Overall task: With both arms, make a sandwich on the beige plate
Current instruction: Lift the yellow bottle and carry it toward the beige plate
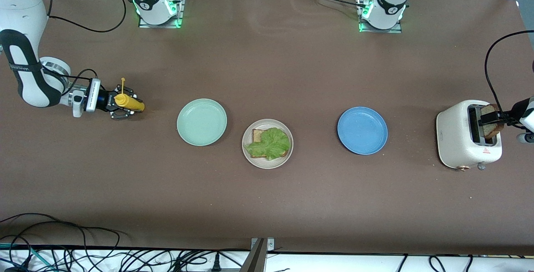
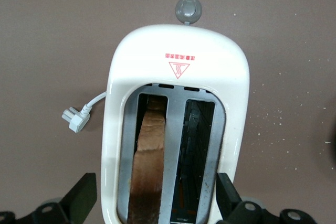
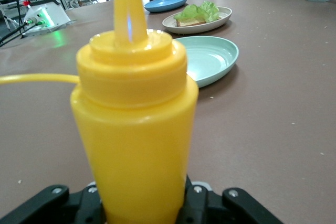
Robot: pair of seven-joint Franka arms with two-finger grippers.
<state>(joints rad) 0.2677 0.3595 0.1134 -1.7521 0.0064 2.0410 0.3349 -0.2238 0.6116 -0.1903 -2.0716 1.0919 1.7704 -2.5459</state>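
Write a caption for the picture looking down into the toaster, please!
Open left gripper poised over the white toaster, one bread slice standing in a slot.

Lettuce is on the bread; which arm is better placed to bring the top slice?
Left, probably. Its tool hangs open over the toaster, fingers either side of the slice in the slot. The right tool is busy around the mustard bottle at the right arm's end.

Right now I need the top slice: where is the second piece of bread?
The bread stands in the toaster at the left arm's end of the table, beside the blue plate.
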